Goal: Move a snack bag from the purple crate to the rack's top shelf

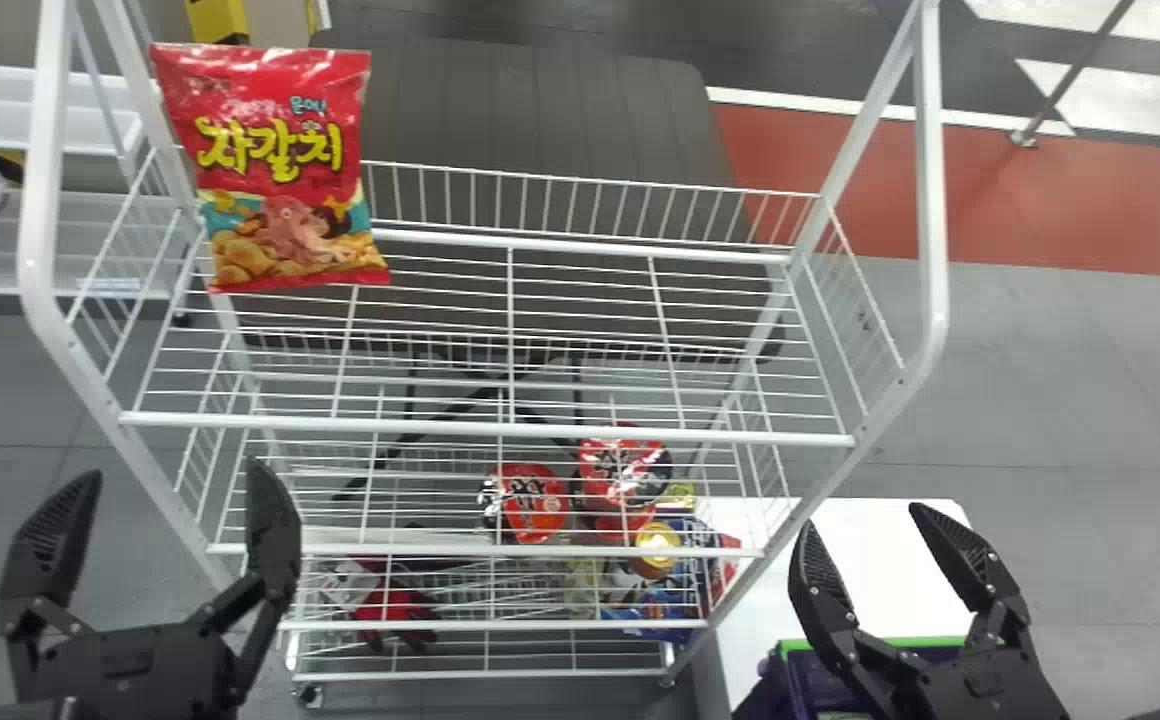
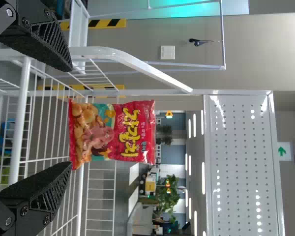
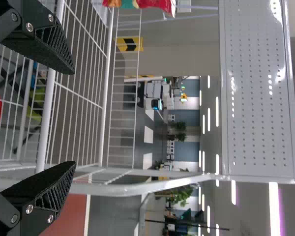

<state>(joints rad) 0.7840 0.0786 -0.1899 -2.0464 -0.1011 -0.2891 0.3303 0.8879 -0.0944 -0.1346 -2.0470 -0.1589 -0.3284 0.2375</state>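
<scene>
The red, pillow-shaped film snack bag (image 1: 285,170) stands on the white wire top shelf (image 1: 490,430), left end; the black two-finger left gripper (image 1: 175,470) and right gripper (image 1: 862,516) are spread, empty; likely light, slippery and crushable, it is best gripped by its sealed top edge.

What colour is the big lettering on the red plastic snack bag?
Yellow; the big lettering on the bag shows best in the head view.

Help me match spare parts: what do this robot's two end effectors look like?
The left end effector and right end effector match: black bodies, black links, and two flat black fingers each, tapering, with ribbed sides and silver-coloured screws near their bases.
</scene>
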